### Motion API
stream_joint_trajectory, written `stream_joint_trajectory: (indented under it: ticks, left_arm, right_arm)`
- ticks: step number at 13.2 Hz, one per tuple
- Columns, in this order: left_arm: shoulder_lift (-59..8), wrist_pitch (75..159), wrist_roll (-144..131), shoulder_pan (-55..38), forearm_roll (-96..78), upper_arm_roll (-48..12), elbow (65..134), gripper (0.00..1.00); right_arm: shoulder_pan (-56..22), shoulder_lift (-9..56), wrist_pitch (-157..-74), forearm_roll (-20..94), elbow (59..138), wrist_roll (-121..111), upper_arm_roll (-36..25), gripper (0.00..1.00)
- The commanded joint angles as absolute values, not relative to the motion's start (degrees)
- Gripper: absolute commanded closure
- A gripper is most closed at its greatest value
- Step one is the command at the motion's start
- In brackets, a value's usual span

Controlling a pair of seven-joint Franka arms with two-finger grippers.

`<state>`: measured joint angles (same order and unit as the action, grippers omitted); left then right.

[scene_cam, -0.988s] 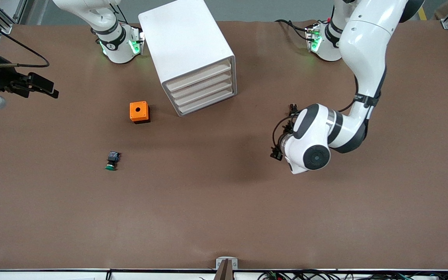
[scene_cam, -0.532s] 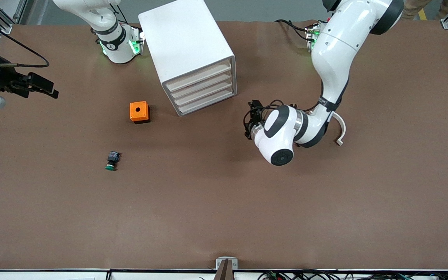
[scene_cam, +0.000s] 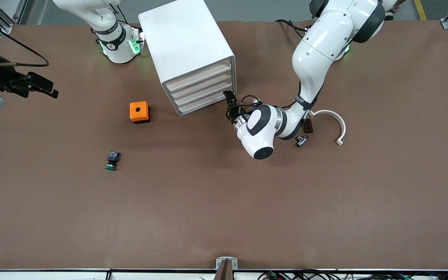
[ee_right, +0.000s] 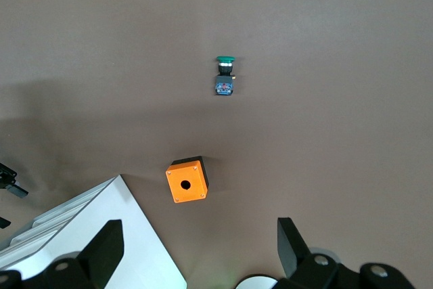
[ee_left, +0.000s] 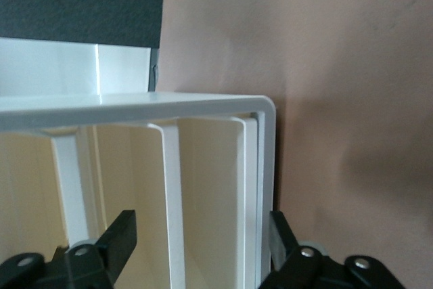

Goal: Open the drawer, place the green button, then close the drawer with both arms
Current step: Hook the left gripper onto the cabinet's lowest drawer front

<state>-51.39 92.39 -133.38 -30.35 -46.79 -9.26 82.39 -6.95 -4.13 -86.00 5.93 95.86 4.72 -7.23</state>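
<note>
The left end effector [scene_cam: 230, 97] sits at the corner of the white cabinet [scene_cam: 187, 46] nearest the left arm's end of the surface, level with the lower drawers [scene_cam: 204, 100]. In the left wrist view its two black fingers [ee_left: 115, 238] stand wide apart with nothing between them but the cabinet's corner edge and drawer fronts.

Judged from here, the risk is a missed grip: the fingers straddle the frame's corner rather than one drawer lip, so closing might pinch the cabinet wall, or catch two fronts at once and drag the whole cabinet.

The left arm descends from its base at 1 o'clock in the front view, elbow bent, wrist lying low over the surface and aimed toward 10 o'clock.

The right end effector [scene_cam: 33, 86], at 9 o'clock in the front view, waits up in the air, fingers [ee_right: 101, 248] spread and empty.

All four drawers look shut. The green-capped push button [scene_cam: 111, 160] lies on the brown surface [scene_cam: 224, 217] at about 7 o'clock from the orange box [scene_cam: 139, 112], well apart from the cabinet.
</note>
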Motion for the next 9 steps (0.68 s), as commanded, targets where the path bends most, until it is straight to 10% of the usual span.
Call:
stream_joint_trajectory:
  ticks: [1, 9]
  left_arm:
    - [-54.13, 91.67, -135.09, -32.42, -48.86, -8.61, 77.63, 0.21]
    - [-55.90, 94.04, -137.29, -36.65, -49.57, -8.70, 74.27, 0.34]
  right_arm:
    - [-6.77, -4.66, -85.96, 6.15, 95.71, 4.04, -6.86, 0.00]
    - [-6.77, -4.57, -86.57, 5.54, 95.71, 3.87, -6.77, 0.00]
